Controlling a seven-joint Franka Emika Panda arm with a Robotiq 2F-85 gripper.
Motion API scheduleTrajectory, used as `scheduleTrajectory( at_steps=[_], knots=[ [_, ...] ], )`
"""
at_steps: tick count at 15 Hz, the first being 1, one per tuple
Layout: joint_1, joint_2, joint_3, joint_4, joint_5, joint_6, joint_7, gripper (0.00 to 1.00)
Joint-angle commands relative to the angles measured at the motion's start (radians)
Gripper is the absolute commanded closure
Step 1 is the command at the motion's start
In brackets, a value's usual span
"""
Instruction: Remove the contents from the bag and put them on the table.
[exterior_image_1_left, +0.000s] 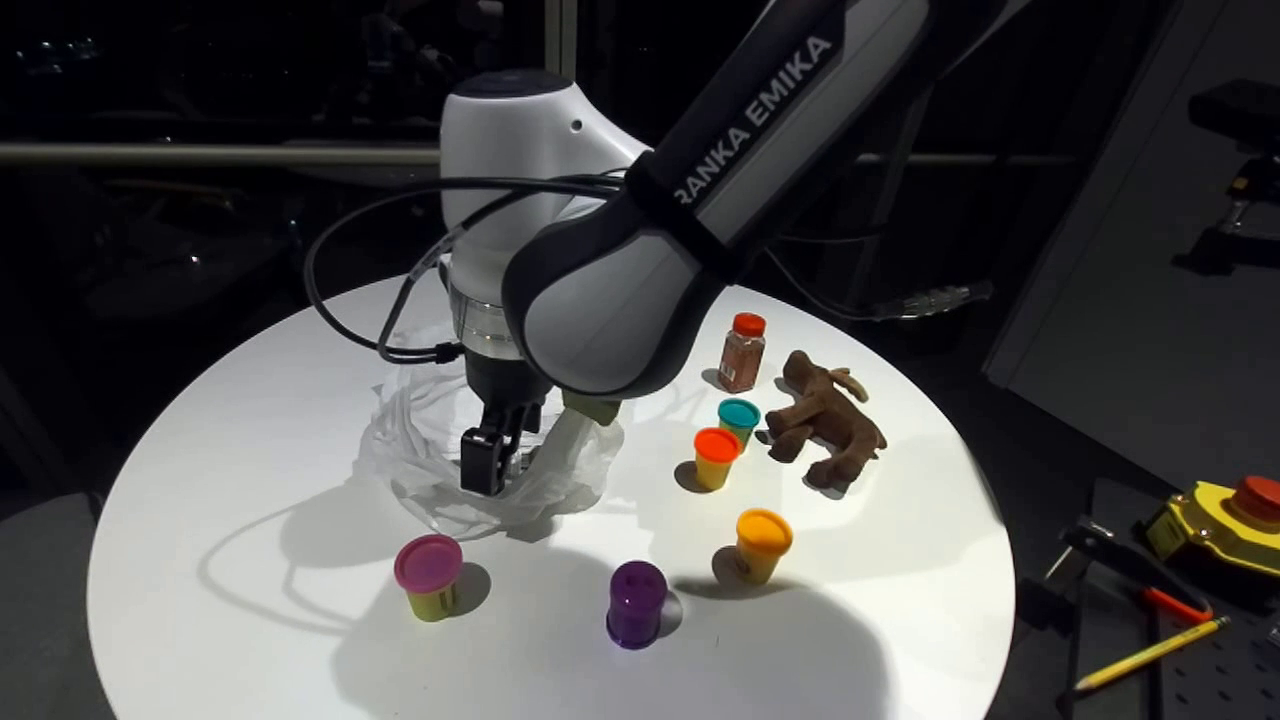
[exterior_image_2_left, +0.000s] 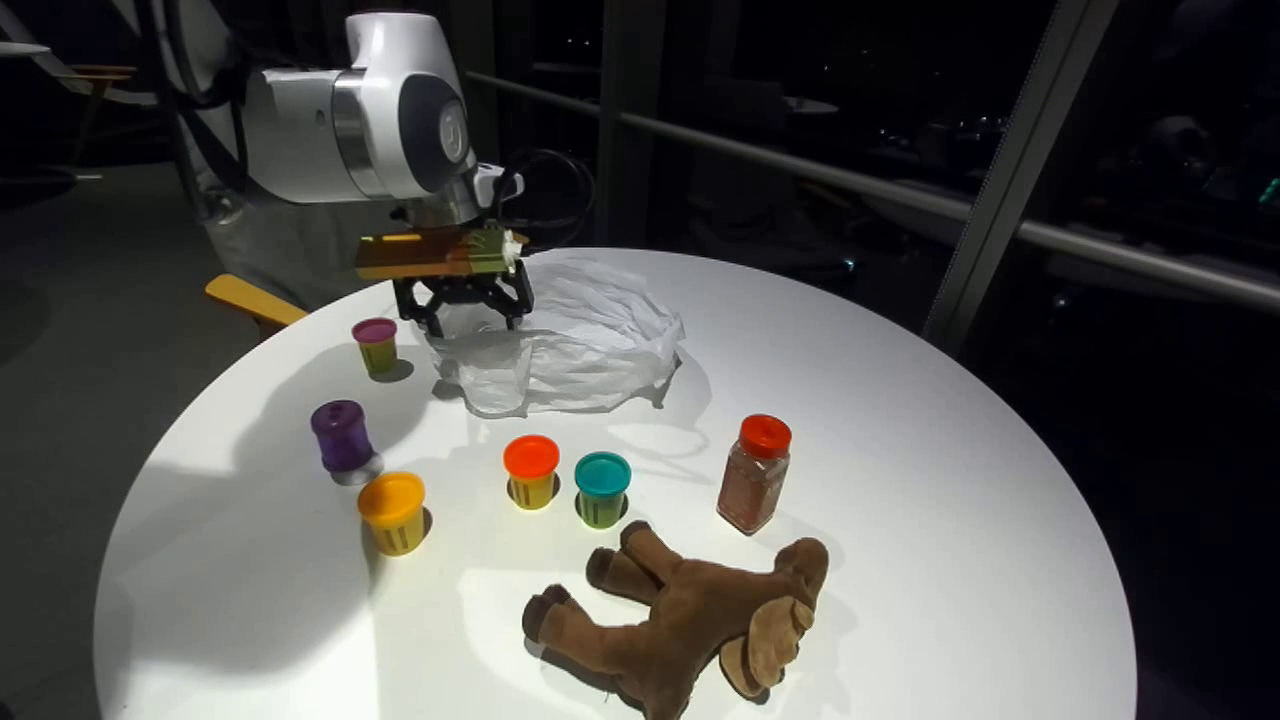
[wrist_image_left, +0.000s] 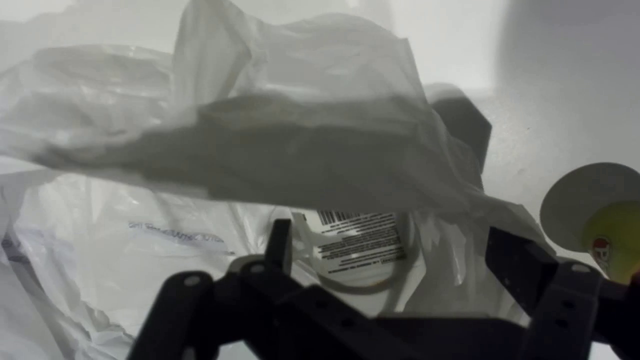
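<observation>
Dark windows (exterior_image_2_left: 860, 110) stand behind the round white tabletop (exterior_image_2_left: 900, 480). Nearest in an exterior view, the toy (exterior_image_2_left: 700, 610) lies on its side, out of the bag (exterior_image_2_left: 585, 365); it looks soft and light, and a pinch across the body should do. Beyond it, all on the tabletop, come the yellow cup (exterior_image_2_left: 393, 512), the bottle (exterior_image_2_left: 755, 485), the teal cup (exterior_image_2_left: 602, 490), the orange cup (exterior_image_2_left: 532, 470) and the purple cup (exterior_image_2_left: 342, 438). The cups look stiff and light; the bottle is probably the heaviest, smooth-sided, best taken below its cap. Farther back lies the bag, thin film that would drag or tear easily, with the pink cup (exterior_image_2_left: 377, 347) near it but apart. In the wrist view a pale round thing (wrist_image_left: 357, 245) with print shows amid the film, apparently inside; I judge it a piece left to remove, likely rigid and slick, to be gripped by opposite sides. The claw (wrist_image_left: 398, 248) is spread wide around it, pinching nothing; whether it brushes the film, I cannot tell.
</observation>
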Motion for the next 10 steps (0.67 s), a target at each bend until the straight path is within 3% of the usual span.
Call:
scheduleTrajectory(
  at_steps=[1,10],
  knots=[
    [-0.004,0.026,-0.007,0.043,0.005,0.007,-0.021,0.00],
    [-0.021,0.075,0.011,0.095,0.017,-0.023,-0.067,0.00]
  ],
)
